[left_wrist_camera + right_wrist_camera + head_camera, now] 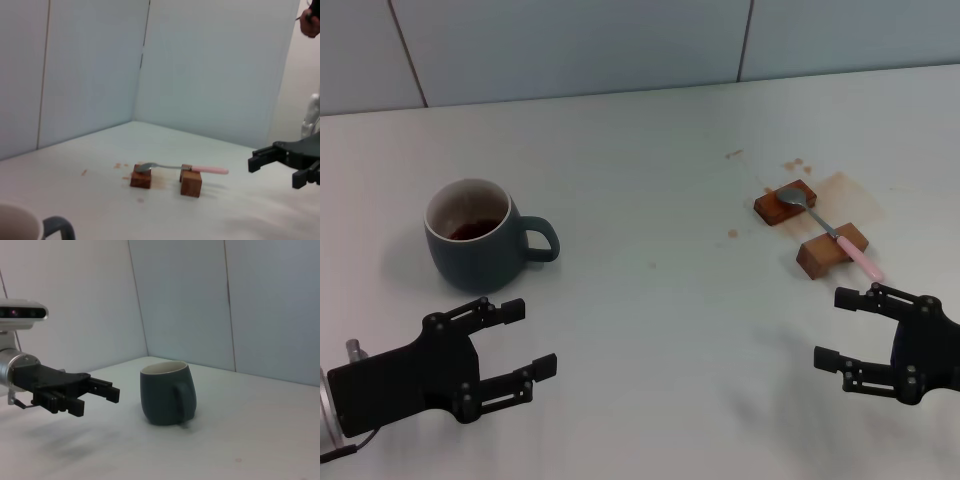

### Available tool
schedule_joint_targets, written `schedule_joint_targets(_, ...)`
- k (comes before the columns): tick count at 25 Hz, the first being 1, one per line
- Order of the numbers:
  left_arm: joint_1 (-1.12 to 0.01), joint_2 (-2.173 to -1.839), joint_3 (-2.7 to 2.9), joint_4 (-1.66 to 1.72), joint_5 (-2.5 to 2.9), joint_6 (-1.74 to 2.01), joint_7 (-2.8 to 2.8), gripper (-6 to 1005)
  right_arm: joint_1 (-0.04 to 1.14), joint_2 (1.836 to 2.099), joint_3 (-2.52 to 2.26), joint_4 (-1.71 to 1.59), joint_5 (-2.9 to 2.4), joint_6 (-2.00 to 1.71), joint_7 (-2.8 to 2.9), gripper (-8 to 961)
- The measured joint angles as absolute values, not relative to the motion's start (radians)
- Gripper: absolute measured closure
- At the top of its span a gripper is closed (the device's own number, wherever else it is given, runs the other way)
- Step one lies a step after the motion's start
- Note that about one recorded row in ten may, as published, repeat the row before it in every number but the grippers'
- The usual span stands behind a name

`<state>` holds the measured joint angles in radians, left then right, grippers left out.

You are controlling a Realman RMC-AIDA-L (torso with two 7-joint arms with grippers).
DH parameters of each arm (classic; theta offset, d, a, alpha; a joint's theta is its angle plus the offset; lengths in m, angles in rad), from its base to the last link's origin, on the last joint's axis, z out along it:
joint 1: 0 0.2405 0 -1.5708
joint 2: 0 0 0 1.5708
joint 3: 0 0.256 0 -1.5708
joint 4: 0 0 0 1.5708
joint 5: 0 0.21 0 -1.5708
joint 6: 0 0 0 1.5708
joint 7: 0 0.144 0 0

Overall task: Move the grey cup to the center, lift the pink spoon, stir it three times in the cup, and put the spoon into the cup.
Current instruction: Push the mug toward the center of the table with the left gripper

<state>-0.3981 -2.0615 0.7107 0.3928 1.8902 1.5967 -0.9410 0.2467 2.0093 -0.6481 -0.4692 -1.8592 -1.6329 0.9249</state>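
Currently, the left gripper [520, 342] is hovering just in front of the grey cup [478, 236] with its jaws apart and holding nothing. The right gripper [848, 328] is hovering near the handle end of the pink spoon [832, 232], jaws likewise apart and empty.

Risk assessment: the cup is carrying dark brown liquid, so a jerky slide toward the center is likely to slosh it over the rim. A grasp closing on the rounded wall may slip or tip the cup. The loop handle is pointing toward the middle of the counter [650, 330]. The spoon is lying bridged across two wooden blocks [810, 228]; a careless approach could knock a block and roll the spoon off. Brown stains [845, 190] are already marking the counter around the blocks.

Appearance: the cup is sitting upright on the robot's left, dark blue-grey outside, pale cream inside. The spoon is showing a silver bowl on the farther block and a pale pink handle overhanging the nearer one.
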Motion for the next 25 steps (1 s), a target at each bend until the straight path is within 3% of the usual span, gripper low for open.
schedule_joint_targets(5, -0.391, -2.063, 0.699, 0.390, 1.890, 1.608, -0.921, 274, 0.249, 2.012, -0.646, -0.467, -1.859, -1.632, 0.925, 137)
schedule_joint_targets(15, -0.392, -2.065, 0.693, 0.390, 1.890, 1.601, -0.917, 506, 0.252, 2.019, -0.646, -0.466, -1.859, -1.632, 0.925, 137)
schedule_joint_targets(21, -0.396, -2.065, 0.693, 0.390, 1.890, 1.600, -0.917, 692, 0.253, 2.024, -0.646, -0.466, -1.859, -1.622, 0.925, 137)
schedule_joint_targets(23, -0.400, -2.065, 0.688, 0.392, 1.887, 1.602, -0.917, 917, 0.253, 2.027, -0.645, -0.466, -1.853, -1.611, 0.925, 136)
schedule_joint_targets(25, -0.405, -2.065, 0.664, 0.392, 1.862, 1.614, -0.916, 951, 0.253, 2.029, -0.644, -0.466, -1.850, -1.604, 0.925, 136)
